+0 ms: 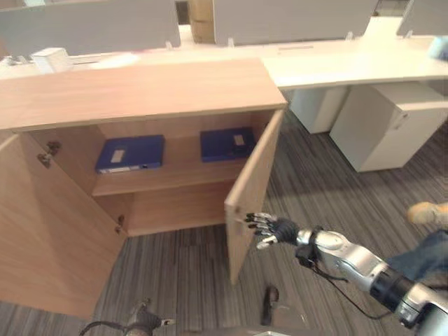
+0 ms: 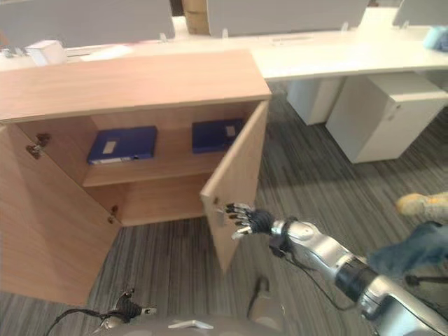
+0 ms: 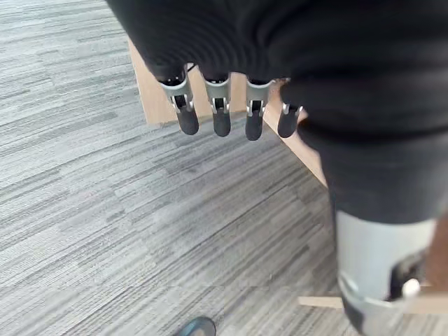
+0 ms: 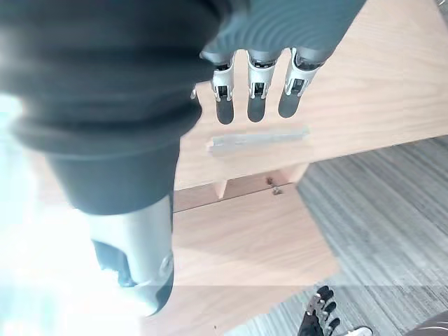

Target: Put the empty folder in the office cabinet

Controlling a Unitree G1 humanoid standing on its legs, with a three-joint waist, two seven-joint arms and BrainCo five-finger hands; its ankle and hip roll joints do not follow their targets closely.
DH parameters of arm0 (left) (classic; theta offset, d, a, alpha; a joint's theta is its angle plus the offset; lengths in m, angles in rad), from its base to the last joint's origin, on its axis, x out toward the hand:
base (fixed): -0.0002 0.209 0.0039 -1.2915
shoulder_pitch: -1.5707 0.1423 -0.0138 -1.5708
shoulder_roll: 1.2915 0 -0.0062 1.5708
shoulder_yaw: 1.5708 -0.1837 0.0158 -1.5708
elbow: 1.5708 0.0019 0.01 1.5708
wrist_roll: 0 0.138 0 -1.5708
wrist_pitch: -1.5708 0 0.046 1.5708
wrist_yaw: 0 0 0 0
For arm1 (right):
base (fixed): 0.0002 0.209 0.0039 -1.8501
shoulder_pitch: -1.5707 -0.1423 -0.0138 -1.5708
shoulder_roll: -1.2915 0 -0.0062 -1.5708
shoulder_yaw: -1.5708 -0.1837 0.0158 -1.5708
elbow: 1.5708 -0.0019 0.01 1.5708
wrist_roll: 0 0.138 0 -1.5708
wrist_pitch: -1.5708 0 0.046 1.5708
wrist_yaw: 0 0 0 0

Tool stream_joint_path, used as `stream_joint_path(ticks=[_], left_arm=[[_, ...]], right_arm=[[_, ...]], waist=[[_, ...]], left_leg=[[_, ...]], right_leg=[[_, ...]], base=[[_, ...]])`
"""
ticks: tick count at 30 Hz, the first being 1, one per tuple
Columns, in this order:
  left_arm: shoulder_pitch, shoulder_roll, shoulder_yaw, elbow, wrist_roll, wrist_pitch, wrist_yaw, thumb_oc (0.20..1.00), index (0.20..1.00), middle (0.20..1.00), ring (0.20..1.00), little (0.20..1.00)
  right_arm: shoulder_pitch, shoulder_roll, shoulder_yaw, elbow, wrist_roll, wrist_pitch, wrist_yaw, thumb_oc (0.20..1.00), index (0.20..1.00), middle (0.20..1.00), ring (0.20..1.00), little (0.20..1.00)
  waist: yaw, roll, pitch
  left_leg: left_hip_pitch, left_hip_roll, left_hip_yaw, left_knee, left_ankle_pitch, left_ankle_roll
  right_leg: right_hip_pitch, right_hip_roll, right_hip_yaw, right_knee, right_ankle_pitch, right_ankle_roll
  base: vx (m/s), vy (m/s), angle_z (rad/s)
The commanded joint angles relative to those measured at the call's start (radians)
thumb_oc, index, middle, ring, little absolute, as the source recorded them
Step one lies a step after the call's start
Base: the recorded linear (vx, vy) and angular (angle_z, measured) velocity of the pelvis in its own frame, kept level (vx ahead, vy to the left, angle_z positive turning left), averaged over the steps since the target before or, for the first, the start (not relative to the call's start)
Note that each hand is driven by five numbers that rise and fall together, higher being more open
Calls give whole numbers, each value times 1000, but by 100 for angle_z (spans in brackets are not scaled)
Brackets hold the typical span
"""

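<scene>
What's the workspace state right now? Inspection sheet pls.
Surface: grey striped carpet; wooden cabinet with both doors open.
Job's things: two blue folders lying flat on the upper shelf; lower shelf looks bare.
Clutter: nothing seen on the cabinet top.
Hands: right hand open, fingers straight, at the edge of the right door near its handle; left hand open, hanging over the carpet, holding nothing.
Cables: nothing seen.
Surroundings: white desk with drawer unit behind; a person's shoe at right.

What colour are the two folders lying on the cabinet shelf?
Dark blue folders, each with a pale label; the left eye view shows it best.
</scene>
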Motion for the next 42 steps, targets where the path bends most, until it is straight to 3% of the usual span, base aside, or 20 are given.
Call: stream_joint_path(ticks=[1, 3, 4, 5, 6, 7, 9, 10, 13, 14, 16, 17, 21, 26, 27, 29, 35, 36, 39, 42], left_arm=[[-36, 56, 24, 2, 18, -17, 14, 1000, 1000, 1000, 1000, 1000], [-40, 56, 23, 0, 15, -17, 14, 1000, 1000, 1000, 1000, 1000], [-43, 56, 26, -5, 10, -16, 16, 1000, 1000, 1000, 1000, 1000], [-50, 60, 23, -9, 7, -14, 19, 1000, 1000, 1000, 1000, 1000], [-50, 61, 23, -9, 7, -14, 19, 1000, 1000, 1000, 1000, 1000], [-53, 65, 20, -10, 9, -12, 20, 1000, 1000, 1000, 1000, 1000], [-61, 81, 17, -10, 14, -12, 20, 1000, 1000, 1000, 1000, 1000], [-75, 96, 14, -14, 12, -12, 24, 1000, 1000, 1000, 1000, 1000], [-83, 104, 21, -13, -1, -13, 32, 1000, 1000, 1000, 1000, 1000], [-85, 108, 24, -18, -20, -16, 34, 1000, 1000, 1000, 1000, 1000], [-84, 110, 28, -19, -28, -15, 35, 1000, 1000, 1000, 1000, 1000], [-81, 105, 43, -14, -61, -11, 43, 1000, 1000, 1000, 1000, 1000], [-57, 84, 56, 15, -75, -4, 50, 1000, 1000, 1000, 1000, 1000], [-20, 50, 70, 53, -100, 2, 58, 1000, 1000, 1000, 1000, 1000], [-21, 51, 70, 53, -100, 2, 58, 1000, 1000, 1000, 1000, 1000], [-16, 41, 91, 54, -166, -2, 73, 1000, 1000, 1000, 1000, 1000], [6, 49, 143, -44, -295, -37, 108, 1000, 1000, 1000, 1000, 1000], [40, 67, 146, -141, -316, -54, 113, 1000, 1000, 1000, 1000, 1000], [78, 88, 168, -217, -339, -61, 109, 1000, 1000, 1000, 1000, 1000], [104, 110, 218, -330, -378, -67, 113, 1000, 1000, 1000, 1000, 1000]], right_arm=[[6, 27, -25, -50, -4, -66, -28, 1000, 1000, 1000, 1000, 1000], [14, 32, -42, -43, 0, -71, -34, 1000, 1000, 1000, 1000, 1000], [25, 31, -56, -34, 3, -76, -40, 1000, 1000, 1000, 1000, 1000], [42, 26, -77, -37, 8, -85, -49, 1000, 1000, 1000, 1000, 1000], [42, 26, -77, -37, 8, -84, -49, 1000, 1000, 1000, 1000, 1000], [52, 26, -81, -44, 8, -83, -46, 1000, 1000, 1000, 1000, 1000], [77, 18, -99, -63, 17, -87, -39, 1000, 1000, 1000, 1000, 1000], [104, 20, -112, -64, 21, -87, -38, 1000, 1000, 1000, 1000, 1000], [121, 27, -124, -42, 17, -92, -51, 1000, 1000, 1000, 1000, 1000], [133, 41, -138, -29, 0, -99, -64, 1000, 1000, 1000, 1000, 1000], [147, 57, -153, -10, 1, -99, -76, 1000, 1000, 1000, 1000, 1000], [153, 96, -182, 78, -25, -116, -127, 1000, 1000, 1000, 1000, 1000], [193, 202, -296, 305, -152, -159, -253, 1000, 1000, 1000, 1000, 1000], [198, 337, -430, 752, -268, -133, -369, 1000, 1000, 1000, 1000, 1000], [197, 338, -430, 754, -268, -134, -369, 1000, 1000, 1000, 1000, 1000], [185, 381, -509, 991, -331, -114, -427, 1000, 1000, 1000, 1000, 1000], [185, 378, -624, 1232, -380, -95, -496, 1000, 1000, 1000, 1000, 1000], [190, 356, -667, 1294, -384, -82, -514, 1000, 1000, 1000, 1000, 1000], [195, 334, -707, 1341, -385, -74, -527, 1000, 1000, 1000, 1000, 1000], [200, 295, -763, 1374, -395, -57, -549, 1000, 1000, 1000, 1000, 1000]], waist=[[-14, -7, 6], [-16, 0, 14], [-16, 16, 27], [-13, 47, 44], [-12, 45, 42], [-9, 55, 46], [2, 59, 37], [13, 54, 29], [26, 46, 13], [36, 25, 1], [36, 15, -6], [36, 14, -11], [26, 9, -34], [25, 12, -64], [25, 12, -62], [29, 16, -77], [43, 26, -85], [53, 33, -83], [63, 43, -74], [79, 55, -23]], left_leg=[[17, -9, -49, -104, 10, -26], [15, 1, -49, -107, 17, -25], [6, 20, -43, -106, 29, -25], [-16, 58, -36, -106, 46, -29], [-19, 56, -35, -106, 48, -29], [-30, 74, -34, -107, 57, -33], [-67, 103, -30, -110, 79, -43], [-96, 119, -38, -114, 97, -54], [-122, 127, -33, -114, 102, -63], [-137, 116, -40, -114, 103, -70], [-145, 113, -47, -114, 106, -74], [-163, 121, -45, -114, 119, -82], [-166, 127, -33, -114, 119, -89], [-143, 133, -41, -114, 112, -97], [-142, 133, -41, -114, 111, -97], [-128, 134, -49, -114, 107, -100], [-107, 136, -76, -114, 102, -105], [-101, 134, -91, -114, 101, -104], [-88, 132, -107, -113, 98, -100], [-170, 119, -116, -23, 100, -119]], right_leg=[[-42, -86, 96, -153, 384, 55], [-51, -84, 109, -122, 370, 55], [-60, -80, 128, -69, 326, 49], [-48, -55, 157, 12, 213, 21], [-51, -56, 159, 12, 215, 21], [-35, -43, 168, 48, 163, 5], [-2, -14, 194, 108, 71, -14], [50, 24, 225, 120, 3, -20], [74, 56, 232, 118, -28, -25], [122, 83, 209, 46, -49, -40], [140, 91, 196, 10, -50, -43], [129, 119, 184, -26, -41, -49], [163, 142, 174, -109, -26, -59], [223, 159, 154, -172, -23, -72], [225, 159, 154, -172, -23, -72], [254, 165, 147, -193, -30, -77], [292, 169, 132, -209, -46, -86], [300, 170, 129, -210, -52, -90], [305, 172, 127, -204, -61, -94], [290, 151, 91, -192, -59, -102]], base=[[-2, 3, 11], [-64, 6, -6], [-181, 25, 12], [-151, 23, 35], [-132, 6, 38], [-80, -33, 24], [-105, -95, 9], [-90, -141, -25], [-24, -104, -27], [13, -125, -9], [-3, -148, 8], [-55, -193, 28], [25, -123, -5], [75, -82, -3], [68, -51, 4], [120, -81, 10], [74, -62, 16], [30, -26, 18], [29, -26, 19], [-163, 30, 20]])
